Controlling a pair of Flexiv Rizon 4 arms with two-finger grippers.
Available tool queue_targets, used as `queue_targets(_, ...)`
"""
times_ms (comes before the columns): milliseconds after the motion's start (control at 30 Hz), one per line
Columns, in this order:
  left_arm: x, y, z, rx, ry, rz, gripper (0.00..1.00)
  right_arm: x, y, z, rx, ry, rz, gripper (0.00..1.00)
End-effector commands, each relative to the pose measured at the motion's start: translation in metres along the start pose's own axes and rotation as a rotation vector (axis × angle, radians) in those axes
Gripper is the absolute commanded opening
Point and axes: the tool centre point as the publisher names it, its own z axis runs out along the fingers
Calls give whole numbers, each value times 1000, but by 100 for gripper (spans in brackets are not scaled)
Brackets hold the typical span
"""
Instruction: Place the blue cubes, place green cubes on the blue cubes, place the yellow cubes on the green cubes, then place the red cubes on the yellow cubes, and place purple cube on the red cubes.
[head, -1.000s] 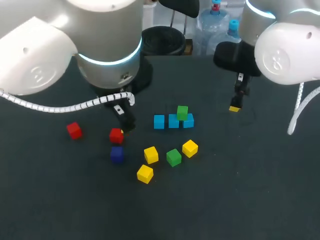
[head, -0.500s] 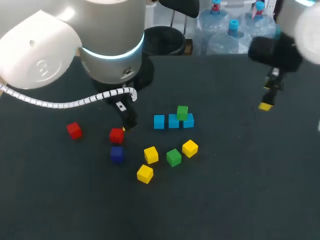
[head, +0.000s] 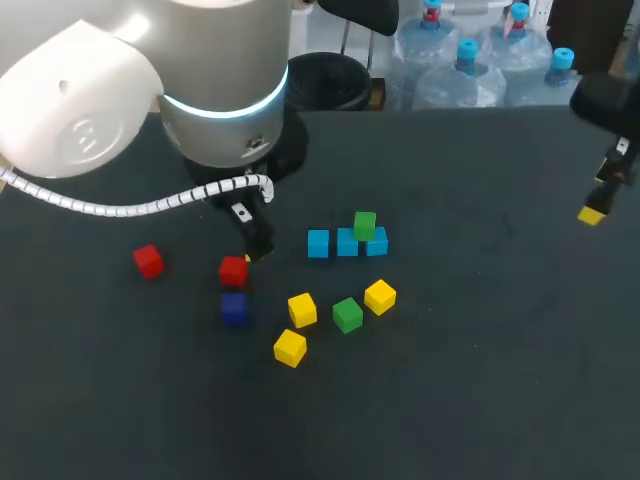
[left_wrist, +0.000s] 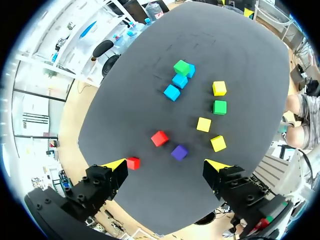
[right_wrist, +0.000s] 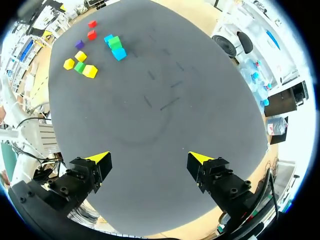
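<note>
Three blue cubes (head: 347, 242) lie in a row mid-table, and one green cube (head: 365, 225) sits on the row's right part. In front of them lie a second green cube (head: 347, 314) and three yellow cubes (head: 302, 309) (head: 380, 296) (head: 290, 347). Two red cubes (head: 233, 270) (head: 148, 261) and the purple cube (head: 234, 308) are to the left. My left gripper (head: 252, 250) hangs just behind the nearer red cube; in the left wrist view it (left_wrist: 165, 165) is open and holds nothing. My right gripper (head: 595, 210) is at the far right, also open and holding nothing (right_wrist: 150, 158).
The black table (head: 480, 380) is bare at the front and on its right half. Seen from the left wrist, the red cube (left_wrist: 159, 138) and purple cube (left_wrist: 179, 152) lie ahead of the open fingers, and the second red cube (left_wrist: 133, 162) is beside one fingertip.
My right arm has swung from just right of the blue row out to the table's right edge, its gripper open throughout. The left arm and the cubes have barely moved.
</note>
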Motion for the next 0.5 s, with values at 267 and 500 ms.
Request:
queue_targets(267, -60, -59, -2, 26, 116, 146, 100, 1, 1, 0, 3, -4, 0, 100)
queue_targets(500, -82, -119, 25, 237, 91, 65, 100, 1, 1, 0, 3, -4, 0, 100)
